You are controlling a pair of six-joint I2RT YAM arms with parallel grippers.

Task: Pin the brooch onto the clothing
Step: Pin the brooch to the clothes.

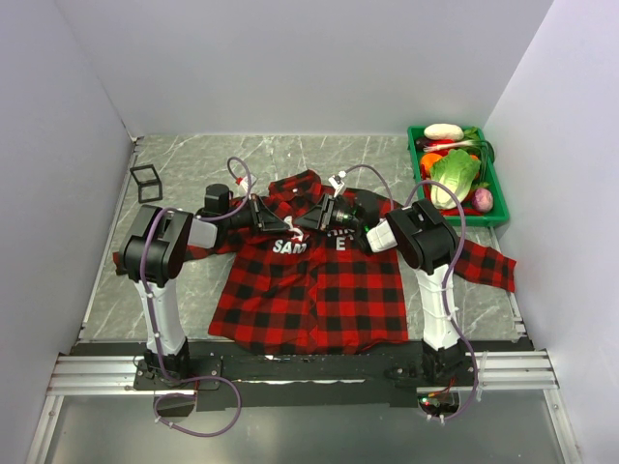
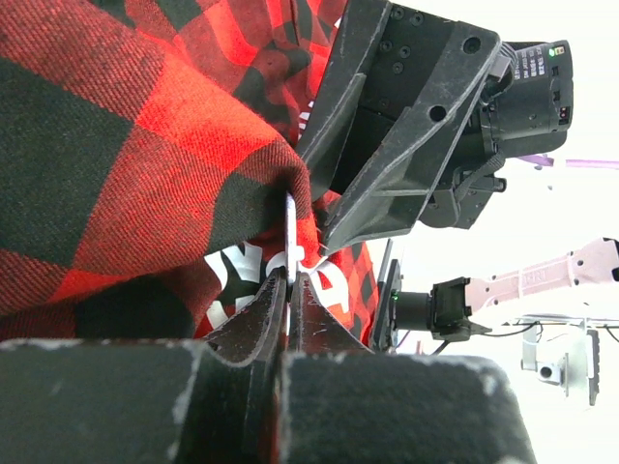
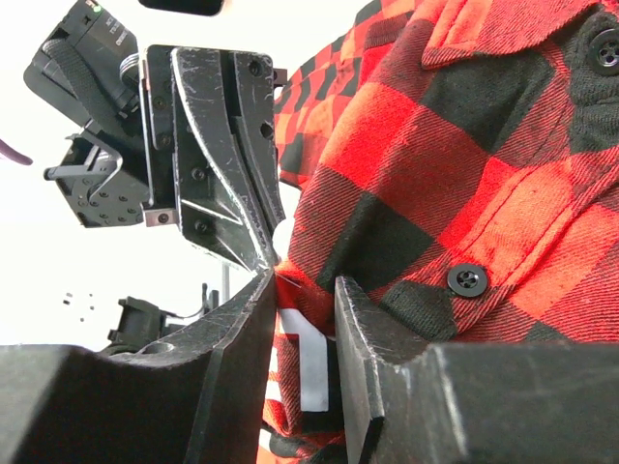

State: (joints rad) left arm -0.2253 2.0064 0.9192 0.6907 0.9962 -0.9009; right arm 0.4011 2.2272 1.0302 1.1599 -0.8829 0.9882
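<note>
Left claw is shut on the rim of a stiff-looking tiny pale disc brooch; just above, limp red-black plaid shirt lies loosely between half-closed right claw's fingers.

I saw the shirt in red-and-black plaid, with white block letters across its chest. The brooch showed only a pale grey edge. My fingers were black, the bench grey and marble-veined, the crate green.

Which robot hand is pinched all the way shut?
The left gripper: its fingers meet on a thin pale sliver, probably the brooch. The right gripper has its fingers apart, with a fold of the shirt between them.
</note>
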